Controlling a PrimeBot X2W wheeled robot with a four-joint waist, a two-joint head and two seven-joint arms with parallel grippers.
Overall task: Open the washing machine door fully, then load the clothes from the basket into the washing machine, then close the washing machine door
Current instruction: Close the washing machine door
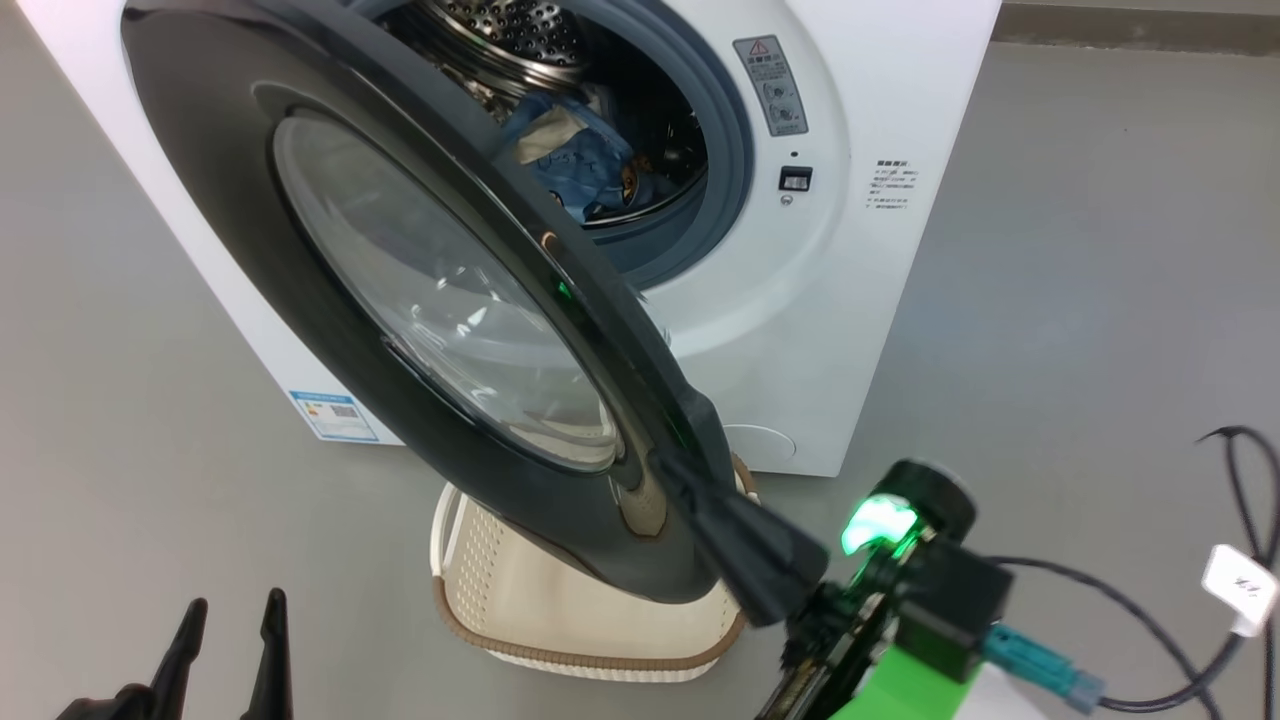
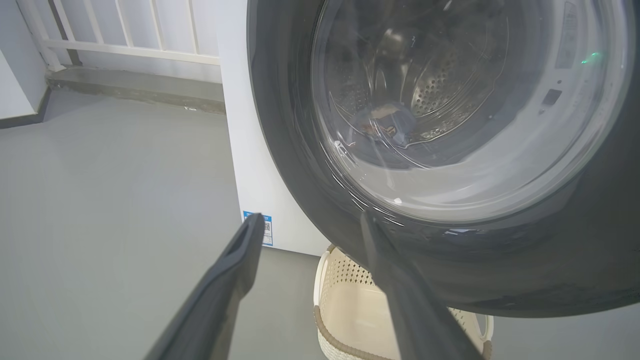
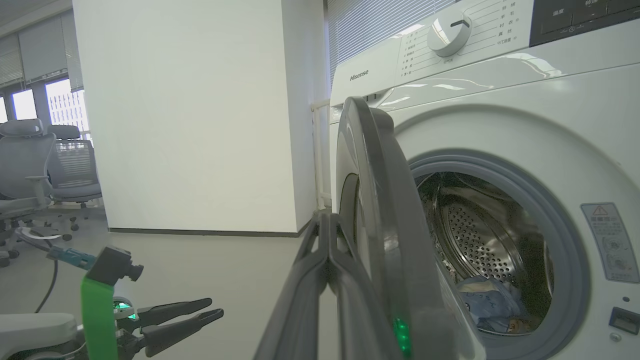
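Now, with the left claw (image 1: pixel 235 602) spread idle at lower left, the washing machine door (image 1: pixel 430 290) half open over the basket (image 1: pixel 500 570) and the clothes (image 1: pixel 580 170) in the drum, the right claw (image 1: pixel 672 472), fingers together against the door's rim, should likely push steadily toward the washing machine (image 1: pixel 850 300).

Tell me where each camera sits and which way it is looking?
Head view: on the robot's head, looking down at the washing machine door and the basket; left gripper open, right gripper shut by the door's rim.
Left wrist view: on the left wrist, facing the door's glass; its own spread fingers show.
Right wrist view: on the right wrist, facing the door's edge and the drum; its shut fingers show.
Shared: head and right wrist views both see the clothes in the drum.
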